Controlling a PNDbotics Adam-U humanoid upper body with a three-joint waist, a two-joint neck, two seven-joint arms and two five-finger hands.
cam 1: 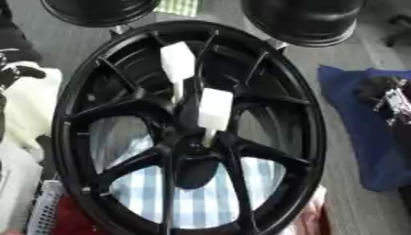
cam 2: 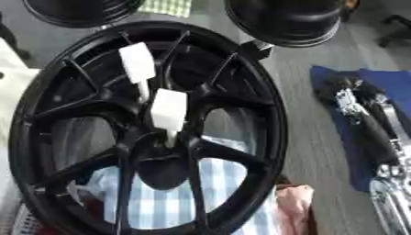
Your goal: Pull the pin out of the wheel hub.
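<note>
A large black wheel hub (cam 1: 72, 137) with thin spokes fills the middle of both views. Two white pins with flat rectangular heads stick out near its centre: the upper pin (cam 1: 177, 62) sits among the far spokes, and the lower pin (cam 1: 215, 110) stands just above the centre bore. My right hand (cam 2: 353, 94) lies off to the right over a blue cloth, well away from the hub, relaxed and holding nothing. A black part that may be my left hand (cam 1: 19, 71) shows at the left edge, apart from the hub.
Two more black wheels (cam 1: 100, 9) (cam 1: 305, 18) sit at the far edge. A blue cloth (cam 1: 361, 147) lies to the right, and a blue-checked cloth (cam 1: 192, 197) under the hub. There is a white basket (cam 1: 44, 211) at the bottom left and a pink cloth (cam 2: 293, 202) at the bottom right.
</note>
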